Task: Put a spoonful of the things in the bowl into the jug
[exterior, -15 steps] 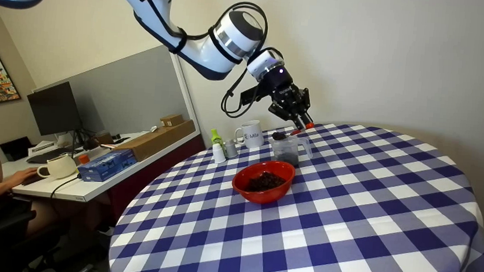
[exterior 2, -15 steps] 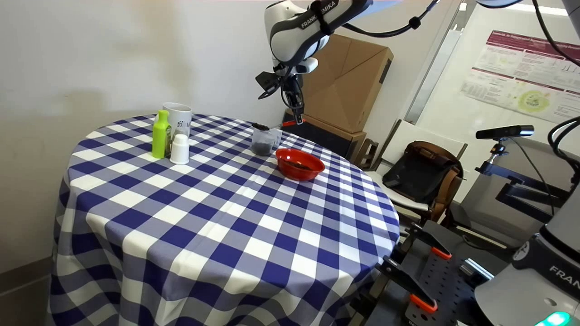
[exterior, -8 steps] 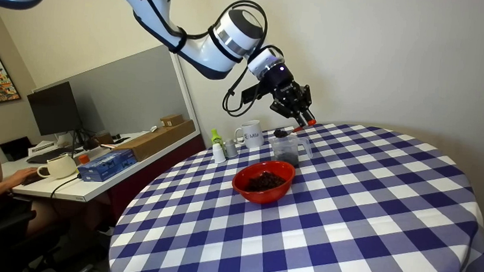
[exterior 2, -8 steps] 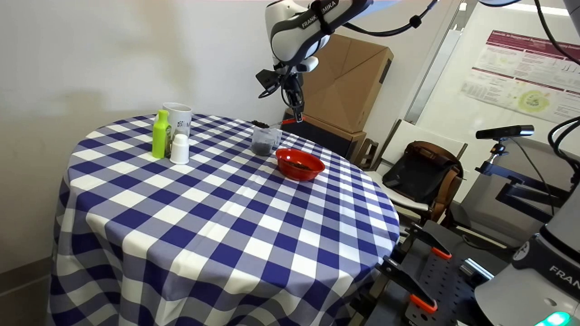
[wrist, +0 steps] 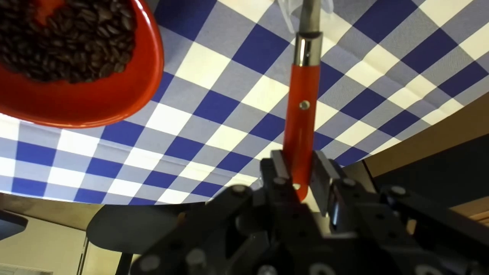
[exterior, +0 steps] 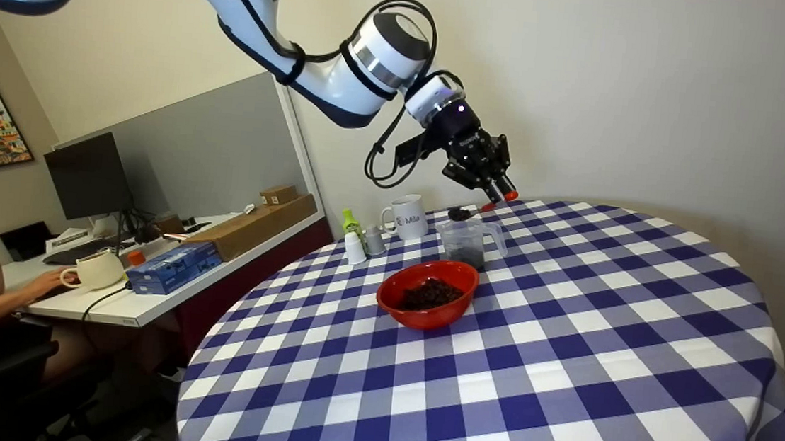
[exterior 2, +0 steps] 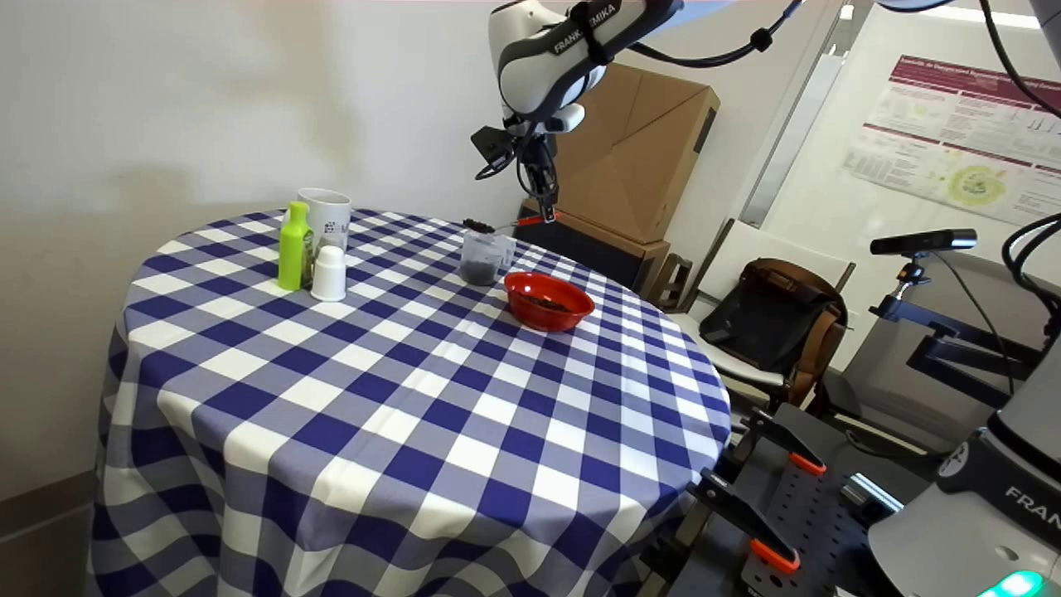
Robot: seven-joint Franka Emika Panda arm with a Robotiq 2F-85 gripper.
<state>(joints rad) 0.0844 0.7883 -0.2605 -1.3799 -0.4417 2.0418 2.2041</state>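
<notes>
My gripper is shut on the red handle of the spoon; the handle's end shows between the fingers. In both exterior views the spoon's head, heaped with dark beans, is at the top of the clear jug. I cannot tell whether it touches the rim. The jug holds dark contents low inside. In the wrist view only part of the jug's handle shows and the spoon's head is out of frame. The red bowl holds dark brown beans and stands beside the jug.
A white mug, a green bottle, a white shaker and a grey shaker stand on the round checked table. Large cardboard boxes stand past the table edge. A wall rises behind the table.
My gripper and the spoon have risen slightly and shifted a little to the right in both exterior views. The spoon is still heaped. The jug and the bowl have not moved.
</notes>
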